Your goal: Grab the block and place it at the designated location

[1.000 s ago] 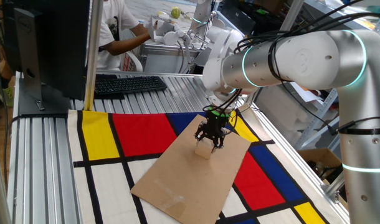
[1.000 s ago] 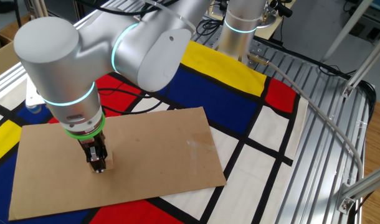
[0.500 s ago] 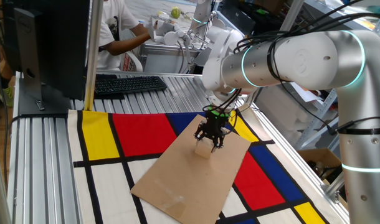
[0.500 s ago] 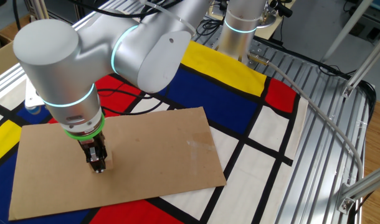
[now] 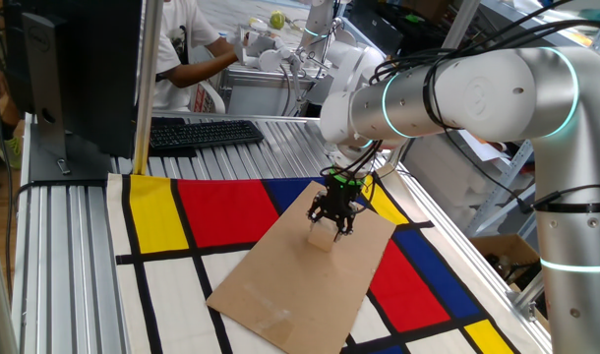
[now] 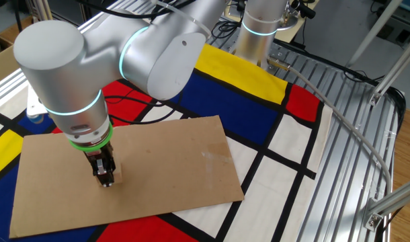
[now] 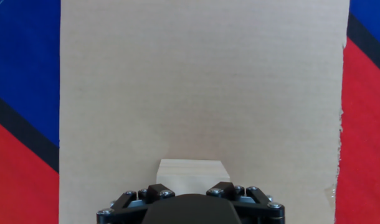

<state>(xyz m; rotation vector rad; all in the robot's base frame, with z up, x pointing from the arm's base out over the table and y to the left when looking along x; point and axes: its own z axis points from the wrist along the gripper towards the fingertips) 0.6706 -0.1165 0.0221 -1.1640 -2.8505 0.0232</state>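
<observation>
Standing over the cardboard, the black two-finger end effector [image 5: 331,228] has not budged across the last second: same spot, same height, in both fixed views. Its fingers [image 6: 105,176] sit down around the small pale tan wooden cube [image 7: 191,173], which rests on the large flat brown cardboard rectangle [image 6: 165,151]. In the hand view the cube's top face pokes out just ahead of the linkage, but the fingertips themselves are hidden, so I cannot tell whether they pinch the cube or have let go.

Since the cube already lies on the cardboard, toward its far end in the one fixed view, I'd judge the placing all but done, and this pause is the release. What remains is parting the fingers and lifting straight up.

Around the cardboard spreads the red, yellow and blue patterned mat [image 5: 219,209] on the ribbed metal table [image 5: 64,265].
</observation>
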